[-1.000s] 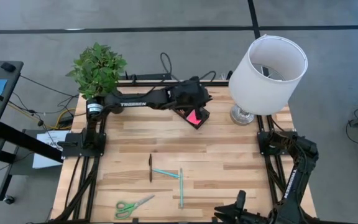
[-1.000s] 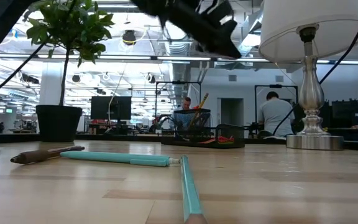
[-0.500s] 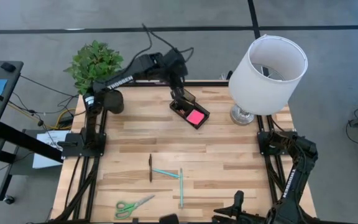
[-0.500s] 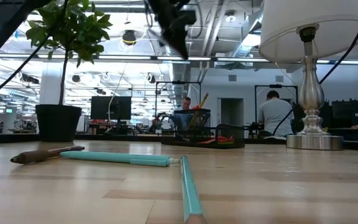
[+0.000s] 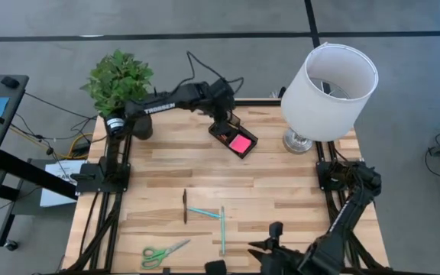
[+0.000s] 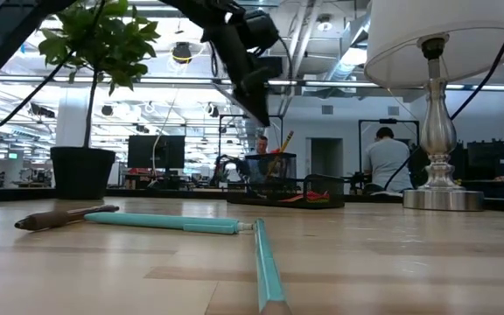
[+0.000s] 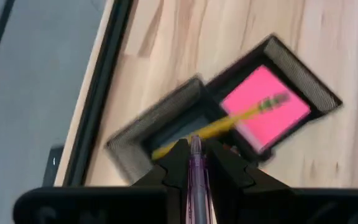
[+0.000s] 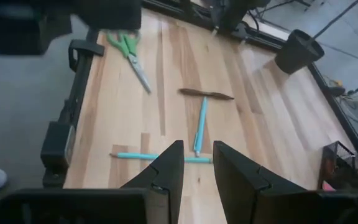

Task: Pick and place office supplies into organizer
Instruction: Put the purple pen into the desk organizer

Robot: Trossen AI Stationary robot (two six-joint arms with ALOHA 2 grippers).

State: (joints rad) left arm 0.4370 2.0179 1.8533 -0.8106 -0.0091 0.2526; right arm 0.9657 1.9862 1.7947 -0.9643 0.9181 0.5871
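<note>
Left tool (image 7: pixel 195 155): you are gripping a purple pen (image 7: pixel 197 180) directly above the organizer (image 5: pixel 233 137).
Organizer: sitting on the desk (image 5: pixel 281 191) beside the lamp (image 5: pixel 328 84), holding a yellow pencil (image 7: pixel 229 121).
Right tool (image 8: pixel 194 163): hanging slightly parted, empty, well away from the organizer.

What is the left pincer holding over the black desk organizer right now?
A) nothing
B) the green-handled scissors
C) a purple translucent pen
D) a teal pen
C: the left wrist view shows the left pincer shut on a purple translucent pen above the black mesh desk organizer; the green-handled scissors and both teal pens lie on the wooden table.
</note>
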